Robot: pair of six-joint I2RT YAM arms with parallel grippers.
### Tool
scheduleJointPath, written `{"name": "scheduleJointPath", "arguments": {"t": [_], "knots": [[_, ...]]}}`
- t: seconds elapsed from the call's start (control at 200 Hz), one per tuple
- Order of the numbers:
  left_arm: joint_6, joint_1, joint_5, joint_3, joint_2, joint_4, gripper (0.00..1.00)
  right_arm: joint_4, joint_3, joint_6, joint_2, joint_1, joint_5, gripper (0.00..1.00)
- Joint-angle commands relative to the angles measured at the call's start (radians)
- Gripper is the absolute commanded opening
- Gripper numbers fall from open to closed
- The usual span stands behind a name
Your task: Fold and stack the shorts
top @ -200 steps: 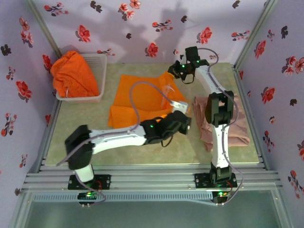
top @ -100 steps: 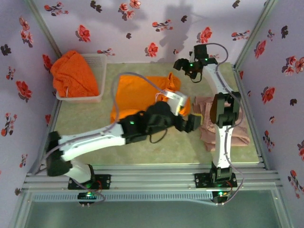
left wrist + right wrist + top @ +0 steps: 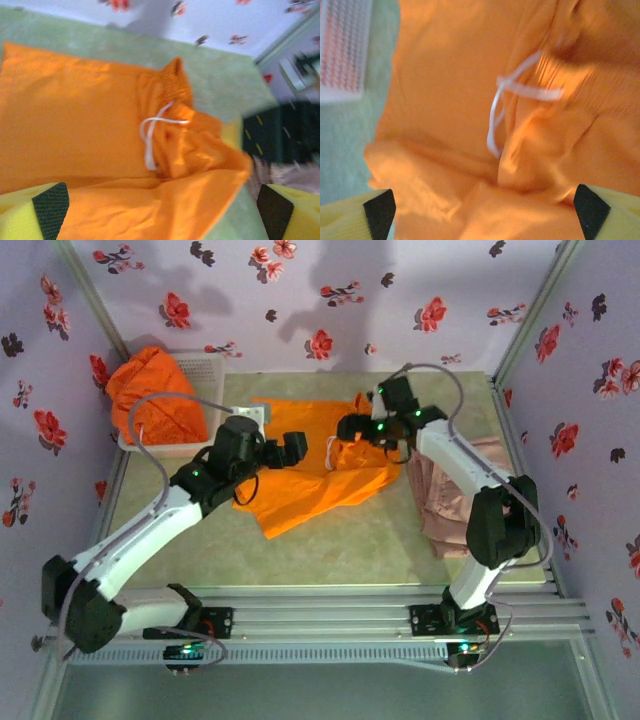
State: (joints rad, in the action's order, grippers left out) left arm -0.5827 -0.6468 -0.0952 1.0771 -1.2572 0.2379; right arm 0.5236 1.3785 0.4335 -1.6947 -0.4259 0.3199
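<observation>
A pair of bright orange shorts [image 3: 320,475] lies rumpled mid-table, its white drawstring [image 3: 332,448] showing at the waistband. My left gripper [image 3: 297,448] hovers open over the left part, nothing between its fingers [image 3: 50,210]. Just to the right, my right gripper [image 3: 349,428] stands open above the waistband. In the left wrist view the orange shorts [image 3: 75,120] and drawstring [image 3: 152,132] spread under the open gripper [image 3: 162,215]. The right wrist view shows the orange shorts [image 3: 445,75] below the open gripper [image 3: 485,215]. Pink-beige shorts [image 3: 445,510] lie at the right. Another orange pair [image 3: 155,400] sits in the basket.
A white mesh basket [image 3: 214,372] stands at the back left, and its corner [image 3: 342,50] appears in the right wrist view. Flowered walls close in the table on three sides. Bare green table surface [image 3: 340,550] runs along the front.
Both grippers have opened and let go of the orange shorts. The left arm swung from the right edge of the orange shorts back to the left. The right gripper came forward and left over the waistband.
</observation>
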Motion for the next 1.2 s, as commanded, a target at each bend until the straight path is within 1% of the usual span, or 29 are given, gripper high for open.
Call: {"name": "scheduleJointPath", "arguments": {"t": [0.0, 0.115, 0.2, 0.335, 0.44, 0.56, 0.635, 0.75, 0.89, 0.995, 1.095, 1.14, 1.195], "knots": [[-0.031, 0.075, 0.121, 0.041, -0.106, -0.039, 0.99, -0.100, -0.146, 0.070, 0.068, -0.027, -0.052, 0.94], [-0.029, 0.118, 0.186, 0.149, -0.293, -0.038, 1.00, -0.167, -0.283, 0.112, 0.114, -0.034, -0.075, 0.93], [-0.035, 0.132, 0.200, 0.236, -0.434, -0.035, 0.99, -0.175, -0.347, 0.127, 0.132, -0.034, -0.102, 0.92], [-0.062, 0.150, 0.203, 0.344, -0.641, -0.041, 0.99, -0.186, -0.430, 0.175, 0.154, -0.039, -0.109, 0.91], [-0.075, 0.161, 0.203, 0.412, -0.771, -0.051, 0.99, -0.226, -0.518, 0.232, 0.217, -0.043, -0.138, 0.90], [-0.078, 0.175, 0.195, 0.466, -0.868, -0.057, 0.99, -0.240, -0.605, 0.288, 0.294, -0.042, -0.172, 0.88], [-0.070, 0.185, 0.186, 0.491, -0.906, -0.049, 0.99, -0.243, -0.649, 0.312, 0.339, -0.042, -0.180, 0.87], [-0.060, 0.197, 0.181, 0.502, -0.929, -0.033, 0.99, -0.263, -0.696, 0.319, 0.432, -0.047, -0.159, 0.87], [-0.059, 0.199, 0.175, 0.466, -0.922, -0.046, 0.99, -0.209, -0.668, 0.302, 0.517, -0.049, -0.245, 0.88], [-0.062, 0.199, 0.165, 0.442, -0.917, -0.059, 0.99, -0.159, -0.607, 0.296, 0.485, -0.047, -0.300, 0.87], [-0.062, 0.203, 0.160, 0.430, -0.918, -0.063, 0.99, -0.142, -0.553, 0.309, 0.410, -0.054, -0.272, 0.84], [-0.062, 0.205, 0.160, 0.427, -0.919, -0.064, 0.99, -0.155, -0.537, 0.301, 0.388, -0.085, -0.262, 0.84], [-0.061, 0.207, 0.160, 0.423, -0.922, -0.064, 0.99, -0.148, -0.502, 0.273, 0.370, -0.146, -0.306, 0.84]]}}
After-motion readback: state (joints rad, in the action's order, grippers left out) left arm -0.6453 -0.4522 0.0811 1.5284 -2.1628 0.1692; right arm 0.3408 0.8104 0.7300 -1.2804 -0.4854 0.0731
